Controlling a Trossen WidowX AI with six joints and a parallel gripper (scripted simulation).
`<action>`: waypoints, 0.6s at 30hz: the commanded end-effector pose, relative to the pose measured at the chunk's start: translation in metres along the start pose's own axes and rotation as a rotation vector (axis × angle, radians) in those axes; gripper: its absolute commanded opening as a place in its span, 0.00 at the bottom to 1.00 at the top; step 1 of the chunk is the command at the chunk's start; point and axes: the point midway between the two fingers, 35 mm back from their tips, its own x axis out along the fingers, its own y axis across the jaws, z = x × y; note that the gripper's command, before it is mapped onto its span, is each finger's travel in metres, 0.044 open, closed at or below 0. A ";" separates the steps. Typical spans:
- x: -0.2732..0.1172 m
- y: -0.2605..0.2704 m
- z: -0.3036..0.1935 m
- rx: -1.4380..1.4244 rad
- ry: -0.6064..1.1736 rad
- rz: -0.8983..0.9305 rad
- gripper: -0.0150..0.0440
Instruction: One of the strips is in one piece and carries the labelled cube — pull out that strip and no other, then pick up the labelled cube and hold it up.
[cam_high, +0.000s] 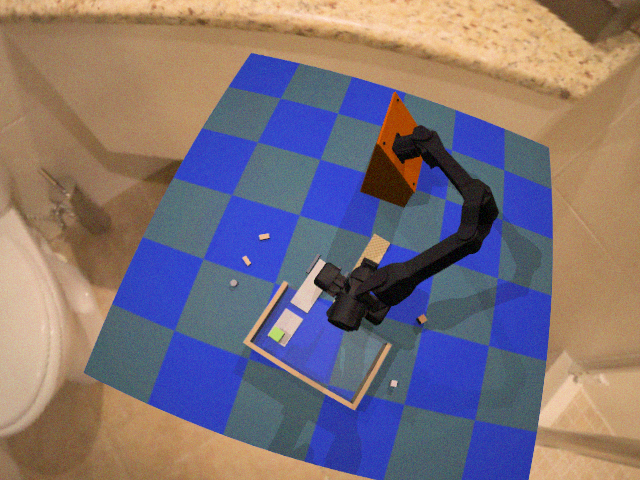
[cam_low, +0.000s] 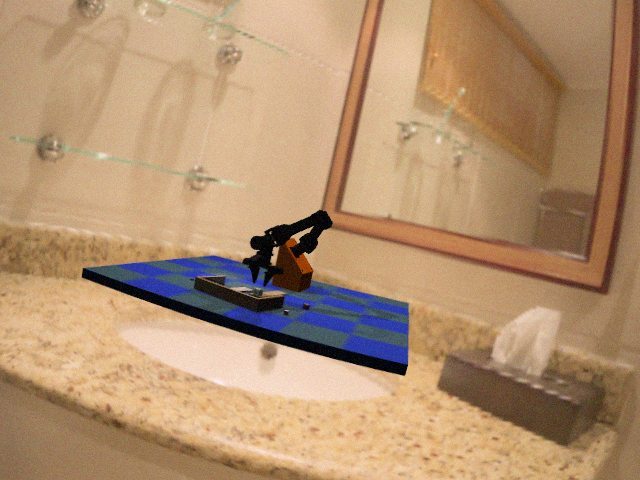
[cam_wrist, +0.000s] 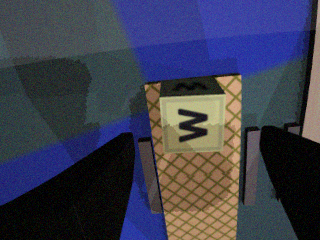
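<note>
"Blue-and-green checkered board (cam_high: 289, 160) (cam_low: 376, 348) (cam_wrist: 190, 30) beneath everything; where does the black jointed arm (cam_high: 429, 263) (cam_low: 299, 227) reach?" asked one.

"Out from its orange wedge-shaped base (cam_high: 379, 173) (cam_low: 292, 276), gripper (cam_high: 354, 297) (cam_low: 260, 284) (cam_wrist: 196, 139) pointing down," said the other.

"Its pincer?"

"Parted, gripping nothing, room showing either side of the pale W-labelled cube (cam_wrist: 193, 125)."

"And that cube?"

"Near one end of the tan lattice-patterned flat strip (cam_high: 376, 246) (cam_wrist: 200, 185), set in from both long edges."
</note>
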 end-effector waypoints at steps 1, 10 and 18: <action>0.009 0.000 -0.001 0.003 0.004 0.000 0.68; 0.024 0.000 -0.001 0.003 0.005 0.001 0.68; 0.037 0.000 -0.002 0.003 0.005 0.002 0.68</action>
